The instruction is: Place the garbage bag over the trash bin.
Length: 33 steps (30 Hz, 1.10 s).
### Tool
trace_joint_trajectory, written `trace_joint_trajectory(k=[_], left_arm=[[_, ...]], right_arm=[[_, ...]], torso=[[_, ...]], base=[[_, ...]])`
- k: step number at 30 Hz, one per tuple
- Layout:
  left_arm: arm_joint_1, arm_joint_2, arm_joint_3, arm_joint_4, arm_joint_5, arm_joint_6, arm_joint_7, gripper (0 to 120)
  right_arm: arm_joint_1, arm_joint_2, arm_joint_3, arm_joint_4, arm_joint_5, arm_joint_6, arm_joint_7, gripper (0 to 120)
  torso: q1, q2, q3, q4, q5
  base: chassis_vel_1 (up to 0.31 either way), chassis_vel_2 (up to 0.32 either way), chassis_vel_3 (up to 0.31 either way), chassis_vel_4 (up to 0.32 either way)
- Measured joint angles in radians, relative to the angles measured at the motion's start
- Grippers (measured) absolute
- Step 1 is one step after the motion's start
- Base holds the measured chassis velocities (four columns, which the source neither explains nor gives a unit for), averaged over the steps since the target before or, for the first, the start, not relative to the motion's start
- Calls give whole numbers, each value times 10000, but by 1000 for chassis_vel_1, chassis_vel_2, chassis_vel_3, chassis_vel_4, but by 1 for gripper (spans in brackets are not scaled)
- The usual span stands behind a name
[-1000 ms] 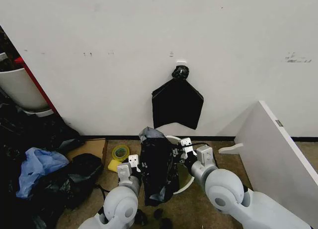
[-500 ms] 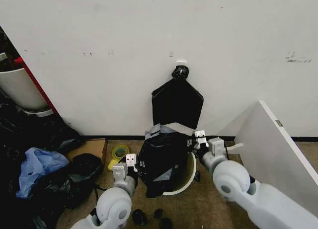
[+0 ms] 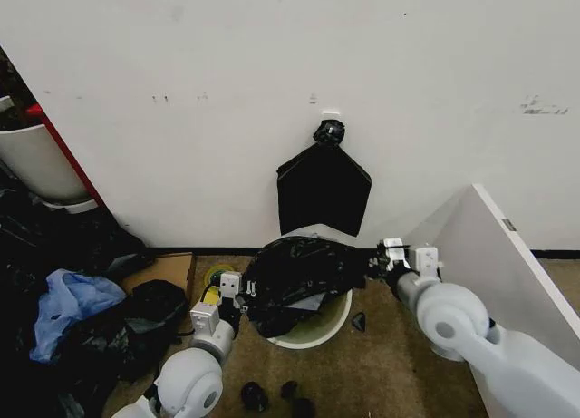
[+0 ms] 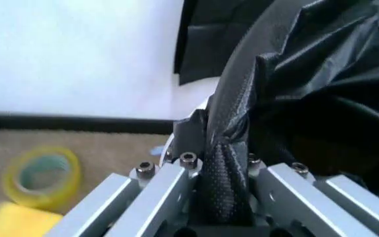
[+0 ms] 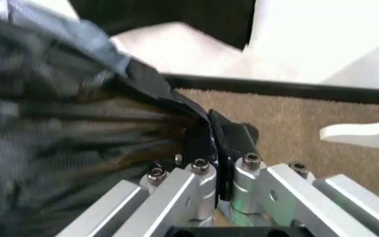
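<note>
We've got the garbage bag point(image 3: 299, 268) stretched wide above the trash bin point(image 3: 319, 330), left claw point(image 3: 238, 296) and right claw point(image 3: 379, 257) each clenched on an opposite edge; bare floor point(image 3: 381, 364) in front.

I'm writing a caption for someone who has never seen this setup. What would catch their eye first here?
The glossy black garbage bag stretched wide above the white trash bin on the floor by the wall, with the left gripper shut on one edge and the right gripper shut on the opposite edge. Next, a flat black sheaf of bags hanging on the white wall just behind.
</note>
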Motion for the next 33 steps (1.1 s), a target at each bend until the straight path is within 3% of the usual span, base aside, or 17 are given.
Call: trace_joint_trajectory(k=[5,14,19,30,33], left_arm=[[-66,-424,-141,-167,-1589,136,-452,1],[122,-283,-218,-405,-1754,299,-585,1],[149,-404,-220,-416,-1898,476,-937,1],[138,-494,-238,-476,-2484,749,-1475,1],[115,-452,-238,-502,-2612,763,-1673,1]], right_arm=[[-460,103,77,334,97,-125,-269,0],[-524,341,168,237,152,319,-63,3],[-760,430,719,611,136,875,105,25],[-1477,345,1748,1266,-412,867,113,61],[-1712,372,2105,1641,22,853,455,74]], torso=[[0,0,0,1,0],[0,0,0,2,0],[0,0,0,3,0],[0,0,0,1,0],[0,0,1,3,1]], base=[[0,0,0,0],[0,0,0,0],[0,0,0,0],[0,0,0,0],[0,0,0,0]])
